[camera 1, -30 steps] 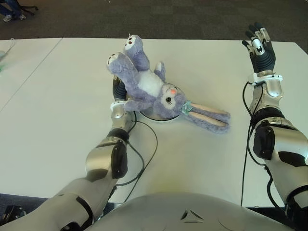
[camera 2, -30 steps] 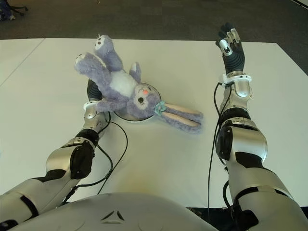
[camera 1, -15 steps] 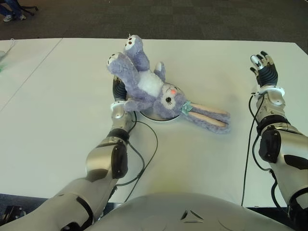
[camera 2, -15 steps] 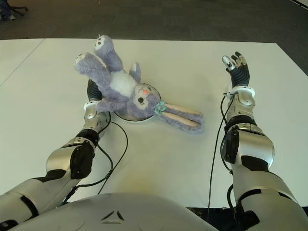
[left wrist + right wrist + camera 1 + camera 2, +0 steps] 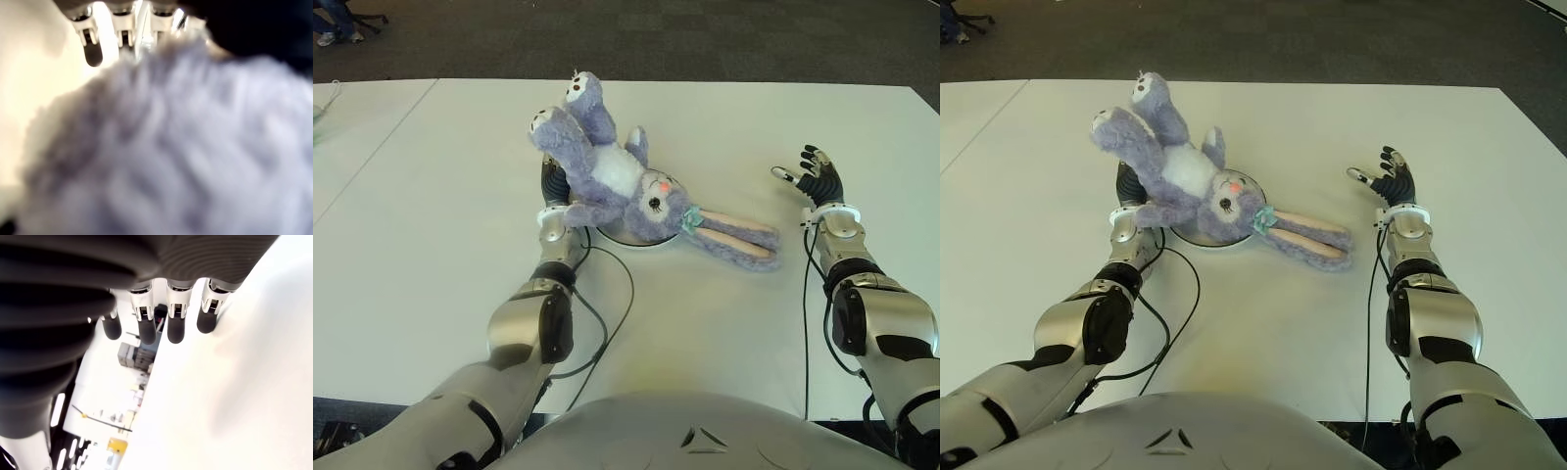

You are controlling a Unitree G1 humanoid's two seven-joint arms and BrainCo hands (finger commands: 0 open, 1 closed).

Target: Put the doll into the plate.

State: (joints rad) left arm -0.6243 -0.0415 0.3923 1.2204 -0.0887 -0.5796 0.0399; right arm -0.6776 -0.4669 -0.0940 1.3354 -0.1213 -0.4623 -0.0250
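Fingers: the right hand is spread, empty; left hand fingers are hidden by fur, state unclear.
Doll: purple rabbit, white belly, laid across the plate.
Ears: stretched onto the desk.

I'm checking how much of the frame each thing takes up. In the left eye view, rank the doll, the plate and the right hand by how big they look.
1. The doll, by far the largest.
2. and 3. The plate and the open right hand: I won't rank them. The doll covers most of the plate, leaving only a sliver of rim.
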